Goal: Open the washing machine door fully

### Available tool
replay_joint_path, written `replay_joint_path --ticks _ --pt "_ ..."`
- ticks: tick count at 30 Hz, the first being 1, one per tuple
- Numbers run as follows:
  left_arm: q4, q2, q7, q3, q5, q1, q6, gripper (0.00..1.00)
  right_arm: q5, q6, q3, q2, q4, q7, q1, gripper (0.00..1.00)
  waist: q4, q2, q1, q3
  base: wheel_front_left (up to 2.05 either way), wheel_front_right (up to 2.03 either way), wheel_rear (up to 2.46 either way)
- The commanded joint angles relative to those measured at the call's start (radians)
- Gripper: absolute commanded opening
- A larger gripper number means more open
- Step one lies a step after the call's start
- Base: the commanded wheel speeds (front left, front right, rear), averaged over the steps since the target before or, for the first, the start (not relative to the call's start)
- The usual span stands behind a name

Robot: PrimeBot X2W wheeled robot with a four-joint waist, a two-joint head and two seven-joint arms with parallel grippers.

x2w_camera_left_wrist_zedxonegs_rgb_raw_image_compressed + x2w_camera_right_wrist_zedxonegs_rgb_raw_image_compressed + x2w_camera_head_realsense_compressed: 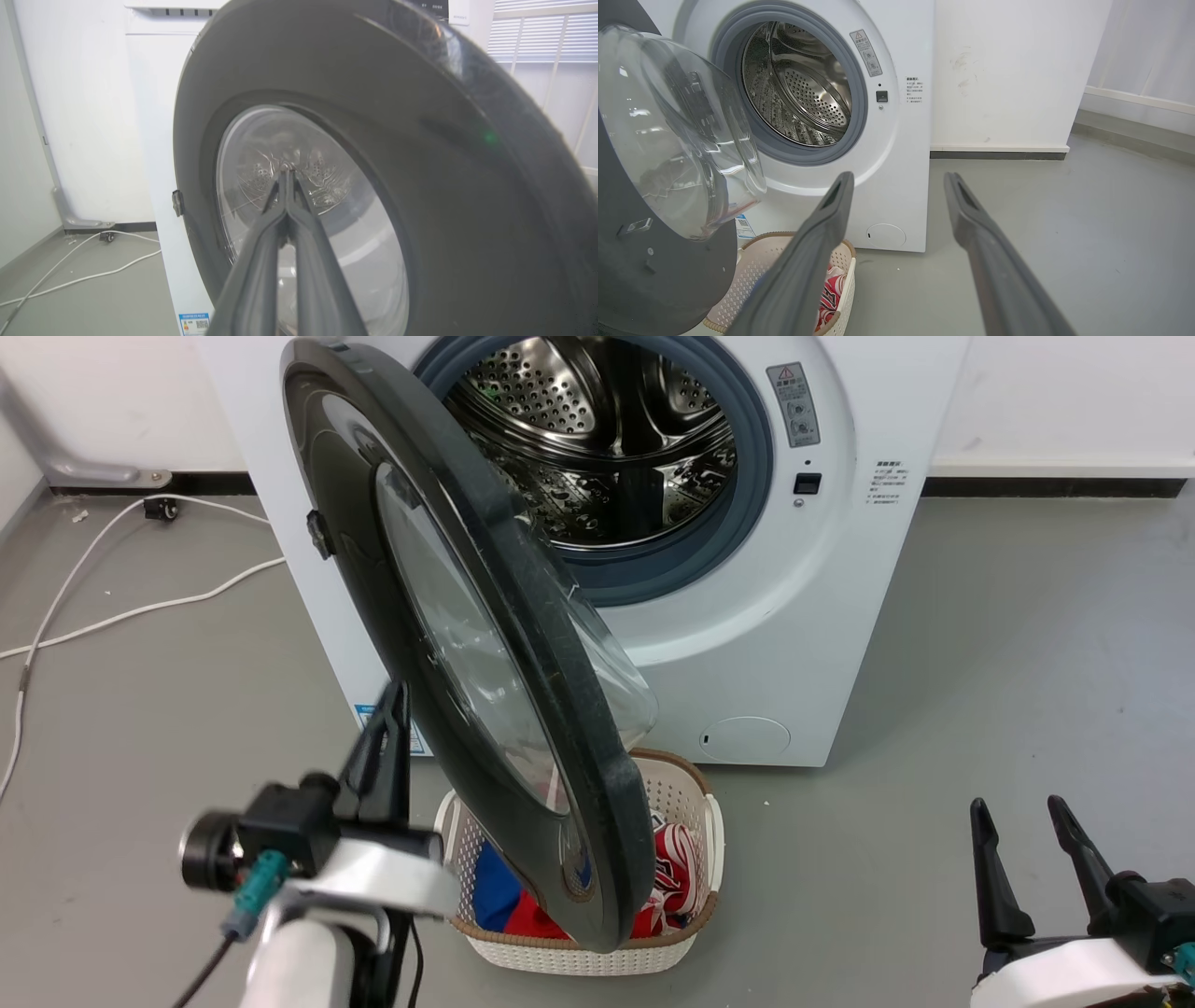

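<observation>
The washing machine door (541, 644) is round, glossy black, with a clear glass bowl centre. It stands swung out about halfway from the white machine (794, 644), its edge turned toward me. My left gripper (397, 700) is shut with nothing between its fingers. Its tips (286, 170) point at the glass on the door's outer face (467, 210); I cannot tell whether they touch. My right gripper (1018, 807) hangs open at the lower right, well away from the door. In the right wrist view, the open gripper (899, 179) faces the machine front, with the bowl (677, 135) at the left.
The steel drum opening (607, 439) with its grey gasket is uncovered. A white laundry basket (691, 803) holding red and blue clothes sits on the floor under the door's lower edge. White cables (140, 611) run over the grey floor at the left.
</observation>
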Motion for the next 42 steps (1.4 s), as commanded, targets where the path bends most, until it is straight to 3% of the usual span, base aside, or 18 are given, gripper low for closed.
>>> replay_joint_path --ticks 1,9,20,27,35,42 --pt "-0.044 0.002 -0.003 0.003 0.008 -0.039 0.009 0.00 -0.001 0.000 -0.002 0.005 -0.005 0.001 -0.005 1.00 0.004 0.0000 0.0000 0.000 0.00 0.00 0.00" --pt "-0.286 -0.004 -0.002 -0.029 0.018 -0.164 0.030 0.00 -0.008 0.000 -0.008 0.006 -0.007 0.004 -0.004 1.00 0.016 0.0000 0.0000 -0.004 0.00 0.00 0.00" --pt "-0.446 -0.007 0.053 -0.247 -0.022 -0.200 0.012 0.00 -0.013 0.000 0.000 0.008 -0.007 -0.004 -0.008 1.00 0.009 0.0000 0.0000 -0.006 0.00 0.00 0.00" --pt "-0.451 -0.007 0.168 -0.463 -0.116 -0.130 -0.004 0.00 -0.017 0.000 -0.004 0.009 -0.010 0.003 0.006 1.00 0.013 0.0000 0.0000 -0.005 0.00 0.00 0.00" --pt "-0.354 0.024 0.282 -0.706 -0.220 -0.037 -0.012 0.00 -0.017 0.000 -0.006 0.009 -0.021 0.015 0.021 1.00 0.019 0.0000 0.0000 -0.002 0.00 0.00 0.00" --pt "-0.220 0.056 0.298 -0.753 -0.243 0.004 -0.001 0.00 -0.006 0.000 -0.005 0.010 -0.021 0.018 0.019 1.00 0.013 0.0000 0.0000 0.001 0.00 0.00 0.00"
